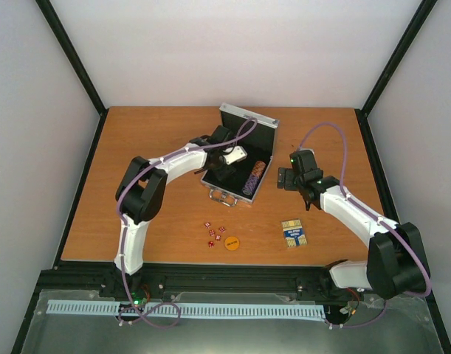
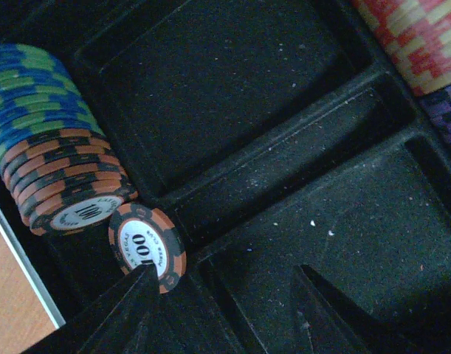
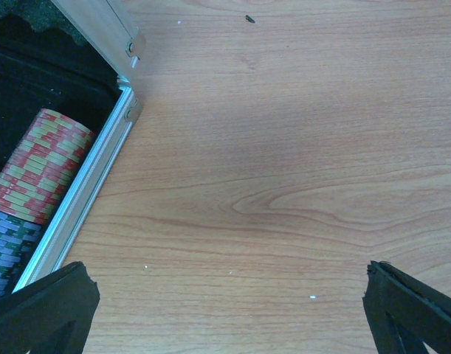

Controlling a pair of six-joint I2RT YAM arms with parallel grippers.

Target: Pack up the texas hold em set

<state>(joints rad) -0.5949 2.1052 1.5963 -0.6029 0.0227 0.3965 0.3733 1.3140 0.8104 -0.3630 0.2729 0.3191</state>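
The silver case (image 1: 263, 122) lies open at the table's middle, lid up at the back. My left gripper (image 1: 224, 171) is inside it, open, over the black lining (image 2: 232, 96). In the left wrist view my left gripper (image 2: 225, 295) has one fingertip (image 2: 140, 284) touching a loose brown "100" chip (image 2: 147, 240) that stands on edge beside a row of striped chips (image 2: 48, 140). My right gripper (image 1: 284, 178) is open and empty over bare table just right of the case. Red dice (image 1: 214, 232), the orange disc (image 1: 232, 242) and the card deck (image 1: 294, 234) lie on the table in front.
The right wrist view shows the case's aluminium rim (image 3: 85, 192) with red-yellow chips (image 3: 37, 166) and purple-green chips (image 3: 4, 251) inside it, and wooden table (image 3: 284, 147) under my right gripper (image 3: 229, 302). A chip row (image 1: 255, 177) fills the case's right side. Black frame posts edge the table.
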